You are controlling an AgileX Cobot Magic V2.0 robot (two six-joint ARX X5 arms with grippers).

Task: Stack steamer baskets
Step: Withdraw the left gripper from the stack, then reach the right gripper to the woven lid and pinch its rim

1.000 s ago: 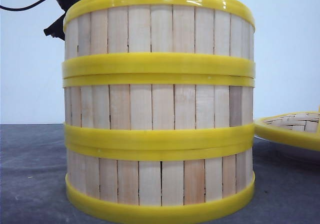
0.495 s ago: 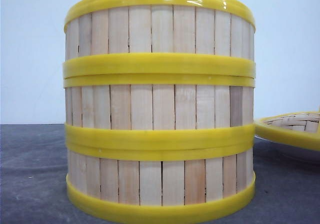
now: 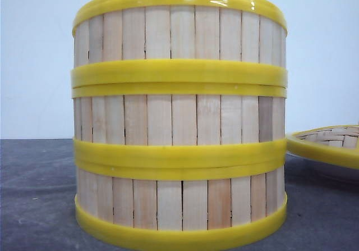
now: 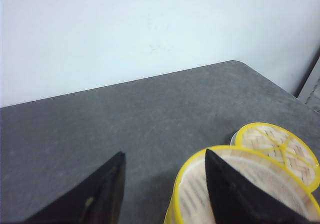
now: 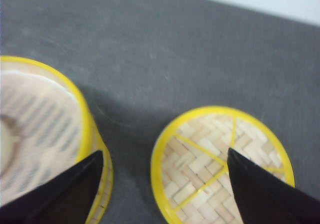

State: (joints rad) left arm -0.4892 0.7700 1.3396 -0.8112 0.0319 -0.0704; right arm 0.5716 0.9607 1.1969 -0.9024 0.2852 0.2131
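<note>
1. Front view is showing the steamer baskets (image 3: 179,119) sitting as a three-high column on the gray surface (image 3: 33,195), filling the middle of the frame; walls are lining up flush, rims meeting with no visible offset.
2. Change: a second ago a black arm part was showing at 11 o'clock above the top rim; half a second ago it was already gone, and now it is still absent. The stack itself is not shifting between frames.
3. Left tool (image 4: 165,189) is hanging open and empty, one finger over the bare surface, the other over the open top of the stack (image 4: 250,184).
4. Right tool (image 5: 165,184) is also spread open and holding nothing, hovering between the stack's top rim (image 5: 87,129) and the woven lid (image 5: 222,164).
5. Lid is sitting at 3 o'clock of the stack, near but not touching.
6. Judgement: release is looking done and the lid is still off the open stack, so stacking is not reading as finished; no loose basket is showing in any view.
</note>
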